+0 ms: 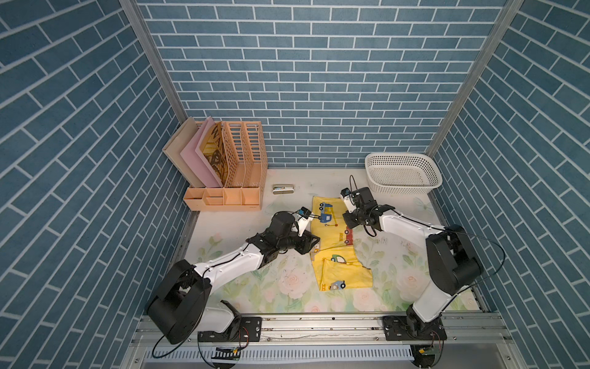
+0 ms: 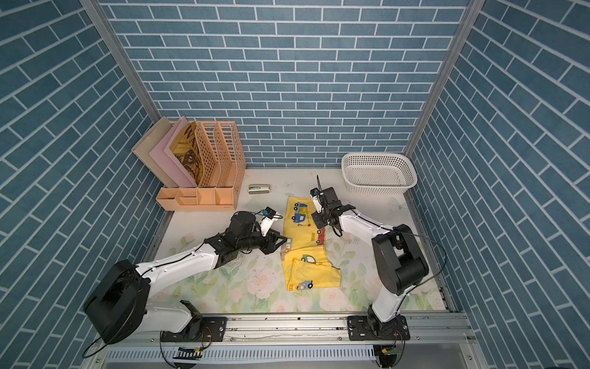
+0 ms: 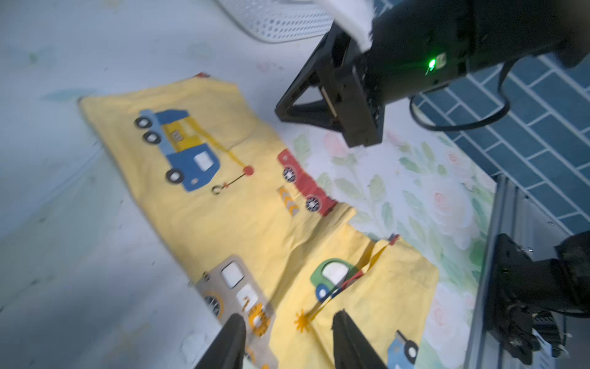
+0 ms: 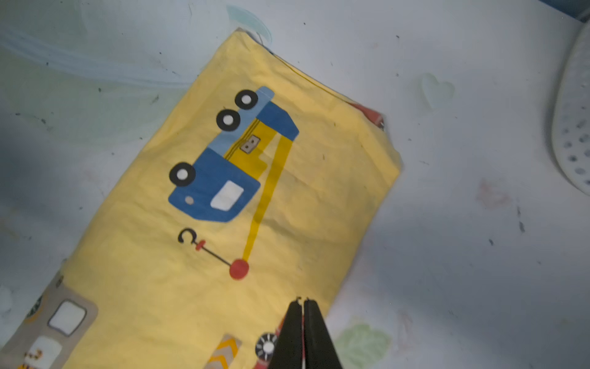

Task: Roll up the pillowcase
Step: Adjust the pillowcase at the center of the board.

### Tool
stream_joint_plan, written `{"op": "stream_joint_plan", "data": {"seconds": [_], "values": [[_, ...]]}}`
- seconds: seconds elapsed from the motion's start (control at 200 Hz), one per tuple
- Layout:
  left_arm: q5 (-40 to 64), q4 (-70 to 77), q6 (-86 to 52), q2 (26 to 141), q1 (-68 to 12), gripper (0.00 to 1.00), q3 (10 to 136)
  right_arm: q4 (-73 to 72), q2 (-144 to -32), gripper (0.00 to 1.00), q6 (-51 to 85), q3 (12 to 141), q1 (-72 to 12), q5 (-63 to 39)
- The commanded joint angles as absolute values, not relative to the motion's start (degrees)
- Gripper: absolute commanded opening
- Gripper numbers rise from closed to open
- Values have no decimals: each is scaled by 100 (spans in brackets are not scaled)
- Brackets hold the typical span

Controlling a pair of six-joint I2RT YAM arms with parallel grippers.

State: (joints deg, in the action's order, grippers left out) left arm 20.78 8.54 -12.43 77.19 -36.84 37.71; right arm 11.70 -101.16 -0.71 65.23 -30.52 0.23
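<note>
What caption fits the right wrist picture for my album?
The black right gripper, shut, tips at the edge of a thin yellow cloth pillowcase printed with a blue crane truck.

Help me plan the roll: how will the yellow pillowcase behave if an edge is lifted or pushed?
Probably floppy: the pillowcase lies flat, creased, one end folded over, so a lifted edge would likely drape. It looks thin, so likely light. Pushed, it would probably bunch rather than slide whole on the floral table covering.

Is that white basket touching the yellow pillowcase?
Apart. In both top views, bare table separates the basket from the pillowcase.
</note>
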Motion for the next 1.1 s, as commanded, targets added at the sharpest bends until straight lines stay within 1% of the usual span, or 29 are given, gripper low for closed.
{"op": "stream_joint_plan", "data": {"seconds": [0.0,0.035,0.155,0.245,0.475,0.565,0.685,0.735,0.775,0.905,1.0,1.025,1.065,1.095], "values": [[1521,1164,-1518,7475,-3568,49,3537,1327,-10745,8,88,6947,-3186,-201],[1498,1193,-1511,7462,-3568,49,3525,1438,-11009,7,88,7190,-3219,-185],[1430,1132,-1476,7567,-3581,49,3689,1653,-11680,0,210,7937,-3296,38],[1421,1189,-1455,7589,-3578,49,3724,1698,-12130,0,288,8363,-3291,241],[1343,1051,-1369,7595,-3578,49,3824,2381,-13855,0,366,10216,-3150,482],[1334,1011,-1323,7590,-3578,50,3870,2661,-14549,0,393,11253,-3077,445],[1360,986,-1292,7670,-3577,50,3953,3492,-15604,0,261,13448,-3068,420],[1369,942,-1309,7695,-3591,50,4013,3888,-15864,0,205,14235,-3052,369],[1360,886,-1304,7678,-3604,50,4035,3929,-15806,0,171,14409,-3048,355],[1232,1132,-1285,7599,-3621,51,3820,3036,-14981,0,159,13774,-2947,124],[1217,945,-1224,7796,-3619,50,4054,3211,-14457,0,-55,13813,-2918,-133],[1246,888,-1222,7840,-3618,50,4119,3326,-14271,3,-165,13760,-2922,-262],[1306,831,-1262,7903,-3620,50,4181,3469,-13841,5,-362,13438,-2949,-477],[1406,833,-1289,7918,-3621,50,4179,3415,-13350,5,-496,12882,-2997,-603]]}}
